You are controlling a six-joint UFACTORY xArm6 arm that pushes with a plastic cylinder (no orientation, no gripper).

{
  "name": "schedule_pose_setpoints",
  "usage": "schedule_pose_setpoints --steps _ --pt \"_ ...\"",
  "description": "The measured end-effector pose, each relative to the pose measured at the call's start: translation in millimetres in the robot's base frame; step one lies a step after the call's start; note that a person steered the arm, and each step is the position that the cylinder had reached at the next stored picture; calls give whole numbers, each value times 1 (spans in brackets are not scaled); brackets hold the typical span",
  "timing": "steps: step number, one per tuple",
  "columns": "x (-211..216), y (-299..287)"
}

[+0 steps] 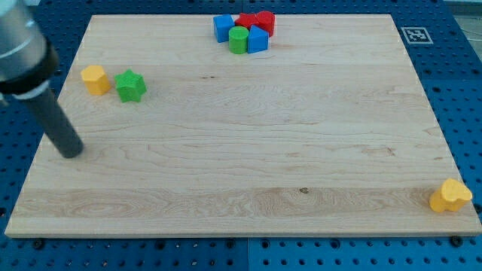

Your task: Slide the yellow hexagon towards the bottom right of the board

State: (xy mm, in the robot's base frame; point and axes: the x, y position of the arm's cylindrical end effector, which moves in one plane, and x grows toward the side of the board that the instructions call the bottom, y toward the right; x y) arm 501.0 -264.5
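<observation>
The yellow hexagon (95, 78) lies near the board's left edge, in the upper left. A green star block (130, 86) sits just to its right, close beside it. My tip (71, 151) rests on the board below the hexagon, a little to its left, well apart from it. The dark rod rises from the tip towards the view's upper left corner.
A cluster at the view's top middle holds a blue block (223, 27), a green cylinder (239, 40), another blue block (257, 40) and two red blocks (256, 20). A yellow heart-shaped block (450, 196) sits at the board's bottom right edge. The wooden board (241, 150) lies on a blue pegboard surface.
</observation>
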Motion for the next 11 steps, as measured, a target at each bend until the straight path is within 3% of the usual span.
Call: schedule_pose_setpoints --steps 2,5,6,9,11 --pt "-52 -40" --pt "-152 -35" --pt "-166 -12" --pt "-149 -6" --pt "-173 4"
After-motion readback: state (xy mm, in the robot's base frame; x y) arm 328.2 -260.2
